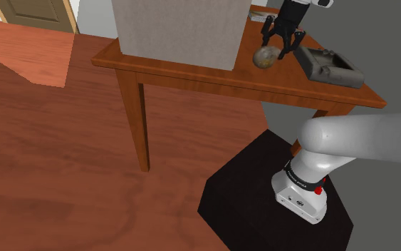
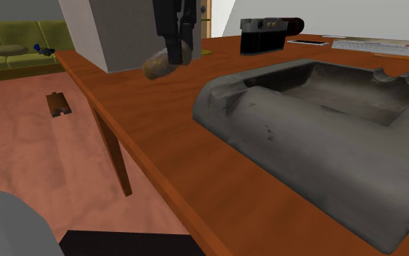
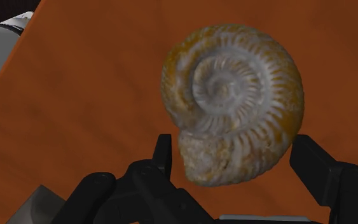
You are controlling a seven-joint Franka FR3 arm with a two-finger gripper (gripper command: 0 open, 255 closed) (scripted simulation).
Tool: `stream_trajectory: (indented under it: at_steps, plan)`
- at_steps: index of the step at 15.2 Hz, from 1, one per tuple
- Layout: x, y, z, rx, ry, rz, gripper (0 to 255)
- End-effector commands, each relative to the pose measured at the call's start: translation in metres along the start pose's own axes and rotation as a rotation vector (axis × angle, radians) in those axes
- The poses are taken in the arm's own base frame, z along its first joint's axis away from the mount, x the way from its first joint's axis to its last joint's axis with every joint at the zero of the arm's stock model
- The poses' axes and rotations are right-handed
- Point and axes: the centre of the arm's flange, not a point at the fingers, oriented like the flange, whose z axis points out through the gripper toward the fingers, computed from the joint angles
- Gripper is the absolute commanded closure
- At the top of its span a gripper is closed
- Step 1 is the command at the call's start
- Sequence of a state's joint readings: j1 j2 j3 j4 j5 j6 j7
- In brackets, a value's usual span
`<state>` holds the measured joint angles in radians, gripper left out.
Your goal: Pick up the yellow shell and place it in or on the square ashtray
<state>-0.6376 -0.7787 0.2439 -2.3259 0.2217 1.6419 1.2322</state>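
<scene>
1. Wrist view: my hand (image 3: pixel 231 151) is spread wide and holds nothing. Its fingers (image 3: pixel 316 167) stand on either side of the yellow-brown shell (image 3: pixel 231 95), close beside it.
2. The shell lies on the desk (image 1: pixel 191 73), near the square ashtray (image 1: pixel 332 70).
3. Only the shell's near end sits between my fingers, so closing on that rounded, ribbed edge could squeeze it forward and out.
4. Carried low, it could clip the ashtray's raised rim.
</scene>
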Motion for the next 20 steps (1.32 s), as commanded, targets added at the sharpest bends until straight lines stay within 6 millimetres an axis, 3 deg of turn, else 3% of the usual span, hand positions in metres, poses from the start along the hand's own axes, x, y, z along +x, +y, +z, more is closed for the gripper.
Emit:
stream_trajectory:
  at_steps: [1,18,20]
  plan:
    - [0.000,-0.003,-0.011,0.000,0.000,0.000,255]
    - [-0.002,-0.010,-0.096,0.000,0.000,0.000,255]
    - [0.021,0.002,-0.099,0.000,0.000,0.000,255]
